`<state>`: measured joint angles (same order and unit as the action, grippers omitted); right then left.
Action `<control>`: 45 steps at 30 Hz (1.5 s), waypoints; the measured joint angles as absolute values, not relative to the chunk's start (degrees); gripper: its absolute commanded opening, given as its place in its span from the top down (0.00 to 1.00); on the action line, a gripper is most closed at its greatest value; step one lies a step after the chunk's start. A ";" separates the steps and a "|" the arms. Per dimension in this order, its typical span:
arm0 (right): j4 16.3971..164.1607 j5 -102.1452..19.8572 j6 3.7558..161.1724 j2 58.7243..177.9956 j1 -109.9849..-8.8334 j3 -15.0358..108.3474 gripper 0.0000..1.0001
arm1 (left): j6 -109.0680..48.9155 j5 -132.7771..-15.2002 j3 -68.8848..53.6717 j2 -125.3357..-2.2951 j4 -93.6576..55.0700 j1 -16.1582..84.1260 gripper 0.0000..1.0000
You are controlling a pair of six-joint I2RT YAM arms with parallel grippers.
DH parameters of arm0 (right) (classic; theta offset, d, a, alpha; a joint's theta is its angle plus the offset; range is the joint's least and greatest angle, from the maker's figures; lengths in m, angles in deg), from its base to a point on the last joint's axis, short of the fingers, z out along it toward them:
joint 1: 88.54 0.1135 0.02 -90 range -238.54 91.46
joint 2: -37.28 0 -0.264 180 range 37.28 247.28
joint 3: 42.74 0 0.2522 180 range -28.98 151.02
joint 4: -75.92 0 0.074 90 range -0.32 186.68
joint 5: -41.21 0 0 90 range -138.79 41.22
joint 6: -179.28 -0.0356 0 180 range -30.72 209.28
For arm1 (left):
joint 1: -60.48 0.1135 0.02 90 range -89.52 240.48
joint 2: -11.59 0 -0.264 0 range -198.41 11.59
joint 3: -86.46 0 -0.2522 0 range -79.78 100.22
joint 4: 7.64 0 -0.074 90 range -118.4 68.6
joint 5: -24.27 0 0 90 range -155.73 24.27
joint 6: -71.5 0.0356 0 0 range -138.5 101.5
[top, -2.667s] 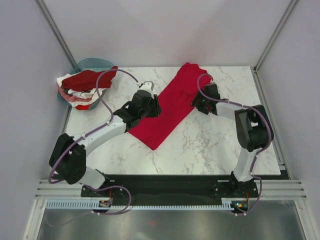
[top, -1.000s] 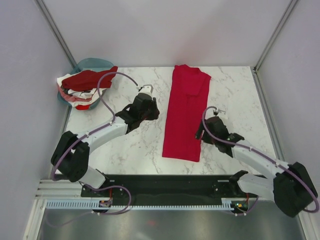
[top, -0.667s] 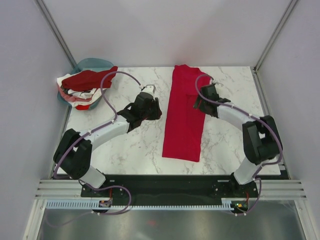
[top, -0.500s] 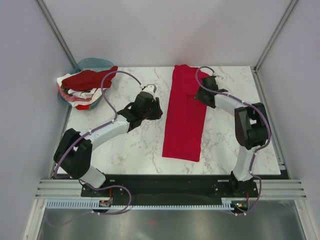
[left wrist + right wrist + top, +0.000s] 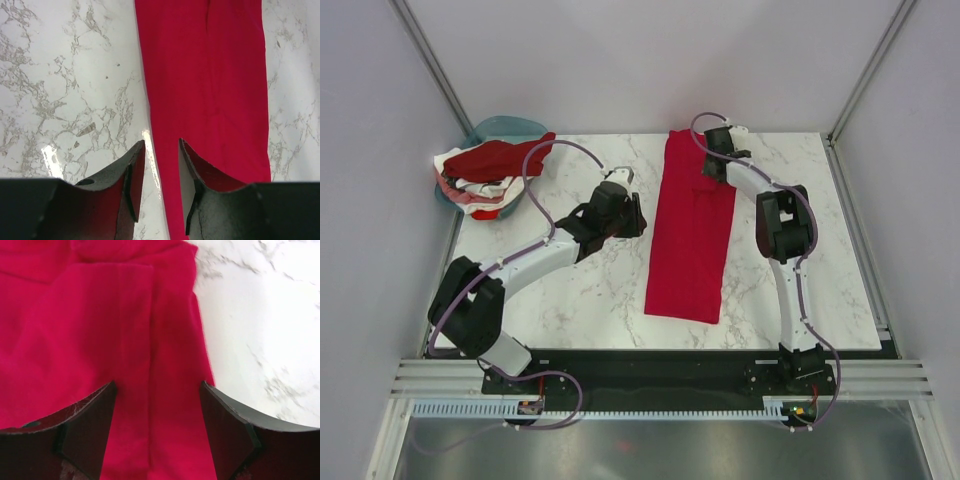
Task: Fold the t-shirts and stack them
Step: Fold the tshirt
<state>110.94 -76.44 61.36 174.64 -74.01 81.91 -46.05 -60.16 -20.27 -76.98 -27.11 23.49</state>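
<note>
A bright crimson t-shirt [image 5: 690, 230] lies folded into a long narrow strip down the middle of the marble table. My left gripper [image 5: 636, 220] hangs in the air at the strip's left edge. In the left wrist view its jaws [image 5: 161, 144] stand a little apart and empty, astride the shirt's left edge [image 5: 200, 75]. My right gripper [image 5: 713, 155] is over the strip's far right part. In the right wrist view it [image 5: 157, 386] is wide open and empty above the crimson cloth [image 5: 100, 325]. A heap of dark red, white and coral shirts [image 5: 485, 170] lies at the far left.
A teal basin [image 5: 505, 127] sits under the heap at the table's far left corner. Bare marble [image 5: 570, 290] lies on both sides of the strip. Grey walls and metal posts close in the table on the left, right and back.
The crimson shirt went from lying diagonally to straight. My right arm swung from the strip's near half to its far end. My left gripper barely moved.
</note>
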 measured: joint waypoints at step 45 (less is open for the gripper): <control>100.51 -64.49 61.38 130.90 -65.58 38.92 0.12 | -47.29 -67.36 -13.06 -92.98 -29.47 24.78 0.43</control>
